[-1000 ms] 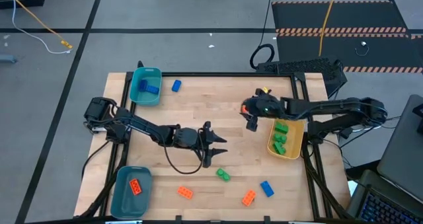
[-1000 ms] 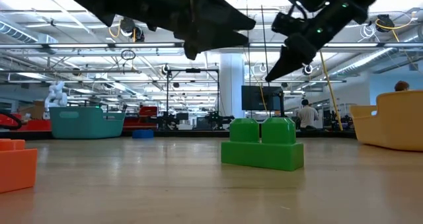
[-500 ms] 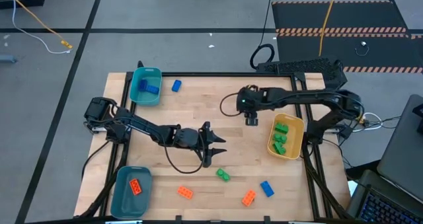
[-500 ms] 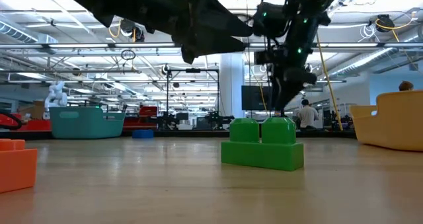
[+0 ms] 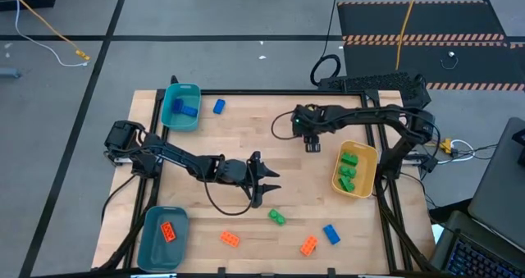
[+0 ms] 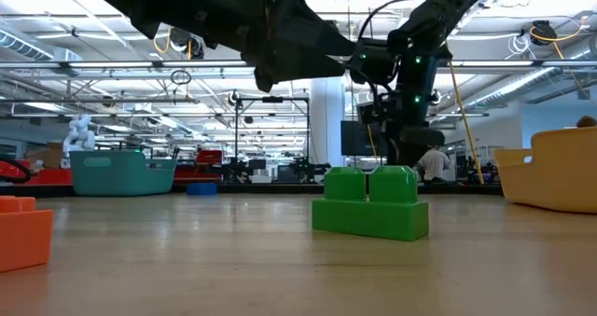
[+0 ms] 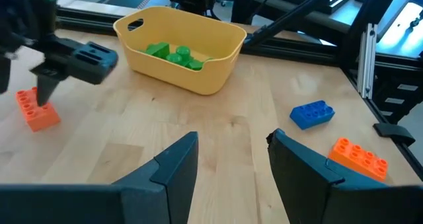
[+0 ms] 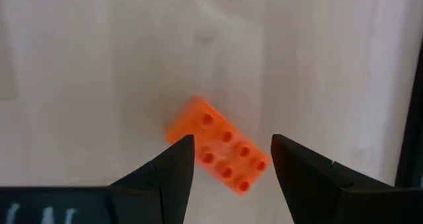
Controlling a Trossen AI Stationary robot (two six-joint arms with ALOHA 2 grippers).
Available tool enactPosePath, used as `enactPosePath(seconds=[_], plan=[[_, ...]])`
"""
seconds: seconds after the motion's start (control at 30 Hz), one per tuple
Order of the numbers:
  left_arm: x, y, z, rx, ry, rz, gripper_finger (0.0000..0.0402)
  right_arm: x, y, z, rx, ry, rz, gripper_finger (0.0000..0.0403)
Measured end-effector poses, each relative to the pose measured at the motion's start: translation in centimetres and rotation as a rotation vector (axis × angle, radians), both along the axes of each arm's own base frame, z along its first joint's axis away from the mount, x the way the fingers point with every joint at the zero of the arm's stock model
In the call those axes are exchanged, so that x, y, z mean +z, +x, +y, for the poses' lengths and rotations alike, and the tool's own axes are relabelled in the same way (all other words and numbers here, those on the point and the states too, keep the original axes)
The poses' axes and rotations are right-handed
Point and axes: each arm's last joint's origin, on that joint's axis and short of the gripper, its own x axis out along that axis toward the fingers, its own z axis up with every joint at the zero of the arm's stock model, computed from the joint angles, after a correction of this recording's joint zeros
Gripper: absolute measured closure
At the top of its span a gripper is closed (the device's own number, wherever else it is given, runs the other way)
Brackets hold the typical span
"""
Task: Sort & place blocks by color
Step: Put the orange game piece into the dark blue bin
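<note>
Wooden table [image 5: 246,139]: right gripper [image 5: 312,146], jaws spread, hangs centre-right over an orange brick [image 8: 220,152]; left gripper [image 5: 264,187], jaws spread, centre frame.

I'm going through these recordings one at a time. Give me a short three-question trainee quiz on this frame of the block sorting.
1. True or false: the right hand hangs open directly over an orange block.
2. Which colour of blocks lies in the yellow bin? A) blue B) green C) orange
3. Fill in: the loose green block on the table lies nearest the ____ hand.

Key:
1. True; the right wrist view shows the block between the spread fingers, untouched.
2. B; green blocks fill it.
3. left; that hand is also open.
</note>
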Motion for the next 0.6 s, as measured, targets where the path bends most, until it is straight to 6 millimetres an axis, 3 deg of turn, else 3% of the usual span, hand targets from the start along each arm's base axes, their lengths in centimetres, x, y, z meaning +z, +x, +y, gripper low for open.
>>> enactPosePath(seconds=[0.33,0.6], plan=[[-0.1,0.0,0.0,0.008,-0.020,0.008,0.0218,-0.8,-1.7,-2.1,-0.150,0.194,-0.069,0.0206],[-0.1,0.0,-0.1,0.007,-0.024,0.008,0.0218,-1.4,-2.0,-0.1,-0.236,0.298,-0.037,0.0206]])
